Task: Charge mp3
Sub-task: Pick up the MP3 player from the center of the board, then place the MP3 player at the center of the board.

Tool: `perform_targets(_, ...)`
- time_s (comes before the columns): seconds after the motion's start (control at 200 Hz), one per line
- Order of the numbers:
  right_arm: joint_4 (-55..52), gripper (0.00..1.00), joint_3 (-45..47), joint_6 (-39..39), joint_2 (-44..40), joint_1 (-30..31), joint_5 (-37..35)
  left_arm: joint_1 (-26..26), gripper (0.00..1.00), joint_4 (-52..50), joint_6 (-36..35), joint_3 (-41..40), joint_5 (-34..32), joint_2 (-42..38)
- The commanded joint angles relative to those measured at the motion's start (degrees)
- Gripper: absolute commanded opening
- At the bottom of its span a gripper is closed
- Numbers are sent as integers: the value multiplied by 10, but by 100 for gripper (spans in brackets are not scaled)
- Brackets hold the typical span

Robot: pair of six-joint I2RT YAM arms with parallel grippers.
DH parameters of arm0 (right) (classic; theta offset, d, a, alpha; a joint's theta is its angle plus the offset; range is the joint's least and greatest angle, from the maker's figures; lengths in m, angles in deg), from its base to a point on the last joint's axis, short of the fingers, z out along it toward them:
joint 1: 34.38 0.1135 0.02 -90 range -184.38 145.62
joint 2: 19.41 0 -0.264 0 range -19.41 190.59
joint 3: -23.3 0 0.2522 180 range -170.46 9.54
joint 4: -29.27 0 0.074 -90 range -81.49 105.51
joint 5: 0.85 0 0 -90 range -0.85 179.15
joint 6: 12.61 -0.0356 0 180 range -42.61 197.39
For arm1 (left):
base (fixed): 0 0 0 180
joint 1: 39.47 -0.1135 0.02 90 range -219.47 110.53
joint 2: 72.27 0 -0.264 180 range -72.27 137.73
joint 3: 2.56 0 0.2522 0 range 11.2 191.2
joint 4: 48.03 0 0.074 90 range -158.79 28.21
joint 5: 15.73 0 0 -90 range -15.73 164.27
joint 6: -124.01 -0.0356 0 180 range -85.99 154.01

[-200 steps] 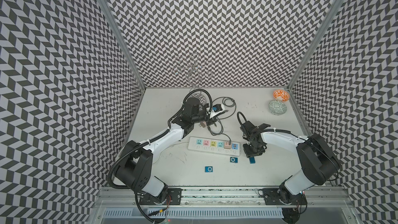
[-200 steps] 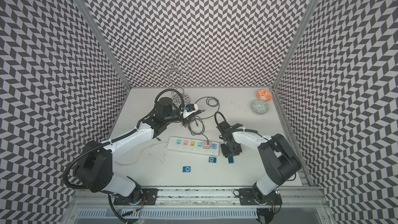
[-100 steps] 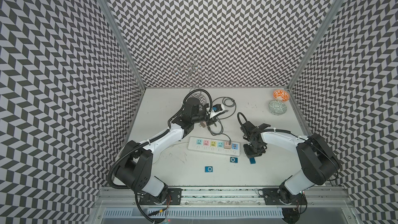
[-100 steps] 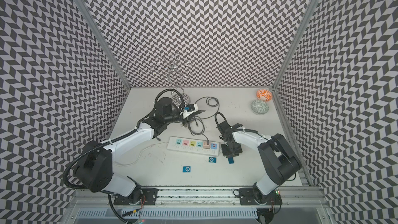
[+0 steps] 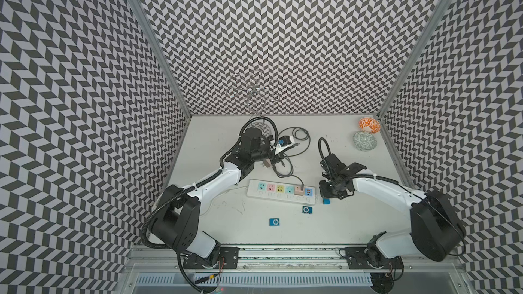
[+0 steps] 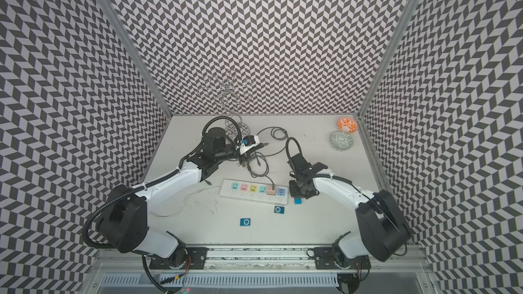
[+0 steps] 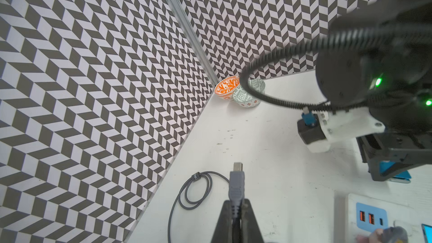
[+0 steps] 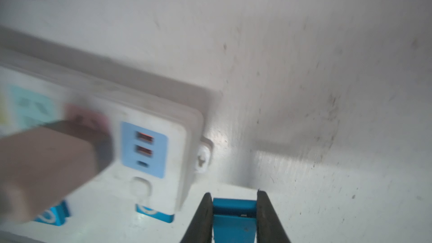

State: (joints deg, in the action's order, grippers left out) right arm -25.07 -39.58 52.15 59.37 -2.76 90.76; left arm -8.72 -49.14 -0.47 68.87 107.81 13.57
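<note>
The left gripper (image 7: 236, 204) is pressed together on the grey moulded plug (image 7: 236, 183) of a thin grey charging cable (image 7: 196, 176), and the plug's metal tip sticks out past the fingertips. This gripper is over the far half of the white table (image 5: 353, 222), left of centre. In both top views the cable lies there in loose loops and runs to a pink charger block (image 5: 298, 190). The block is seated in a long white power strip with pastel sockets (image 5: 271, 192), which lies across the middle of the table.

The right gripper (image 8: 235, 198) sits low at the right end of the strip. Its two dark fingers (image 8: 203, 213) pinch a small blue square mp3 player (image 8: 233, 223) by opposite edges. In a top view a corner of that player (image 5: 327, 201) shows beneath the gripper, just beside the strip's end with its blue USB panel (image 8: 143, 149). I cannot tell whether the player rests on the table or is lifted.

Two more blue players lie flat between the strip and the near edge. The second blue player (image 5: 307, 209) is just in front of the strip's right end. The third blue player (image 5: 275, 222) is nearer the edge and further left.

In the far right corner, an orange-and-white patterned bowl (image 5: 369, 125) and a grey-green patterned bowl (image 5: 365, 141) stand close together. A thin metal wire stand (image 5: 254, 94) rises at the far edge.
</note>
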Motion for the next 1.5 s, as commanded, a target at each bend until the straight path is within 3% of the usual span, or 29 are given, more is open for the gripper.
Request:
perform_targets(0.0, 149, 15, 53, -69, -70, 6, -73, 5, 0, 32, 15, -12, -20, -28)
perform_targets(0.12, 309, 13, 161, -98, -149, 21, -125, 9, 0, 48, 26, -25, -33, -42)
perform_targets(0.185, 389, 12, 218, -108, -193, 50, -187, 11, 0, 62, 30, -36, -36, -50)
perform_targets(0.29, 468, 9, 284, -111, -241, 78, -254, 21, 0, 65, 29, -43, -47, -57)
perform_targets(0.676, 760, 6, 480, -60, -283, 171, -414, 66, 0, 89, 19, -63, -65, -59)
perform_targets(1.026, 1043, 6, 598, 23, -232, 183, -445, 80, 0, 95, 9, -70, -81, -61)
perform_targets(1.177, 1061, 5, 589, 28, -176, 187, -428, 85, 0, 96, 6, -74, -84, -60)
perform_targets(1.492, 1066, 4, 545, 37, -73, 189, -469, 86, 0, 96, 2, -76, -90, -58)
